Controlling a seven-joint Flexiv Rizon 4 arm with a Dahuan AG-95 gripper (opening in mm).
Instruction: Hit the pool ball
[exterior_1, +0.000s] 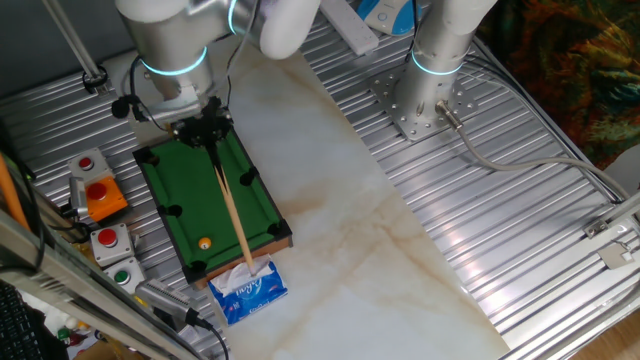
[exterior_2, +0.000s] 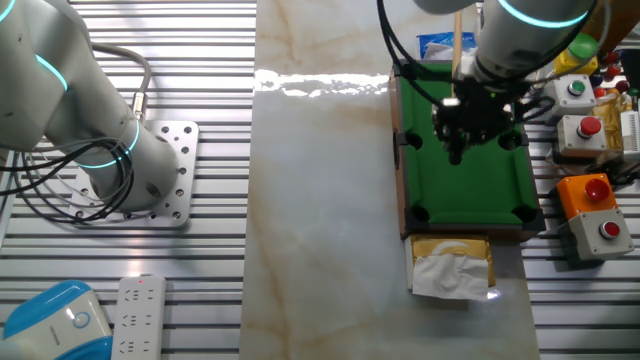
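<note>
The green mini pool table (exterior_1: 195, 200) lies at the left, and it also shows in the other fixed view (exterior_2: 470, 175). The pool ball (exterior_1: 205, 243), tiny and orange-yellow, rests on the felt near the end by the blue pack. It is hidden in the other fixed view. My gripper (exterior_1: 211, 133) hangs over the opposite end of the table, shut on a thin wooden cue stick (exterior_1: 233, 215). The cue slants along the felt, passes just right of the ball and reaches over the end rail. The gripper (exterior_2: 463, 128) and the cue (exterior_2: 457, 45) also show in the other fixed view.
A blue tissue pack (exterior_1: 248, 288) lies against one end of the pool table, a yellow one (exterior_2: 450, 265) against the other. Push-button boxes (exterior_1: 100, 195) (exterior_2: 590, 190) stand beside the table. A second arm's base (exterior_1: 430, 70) stands on the slatted metal surface.
</note>
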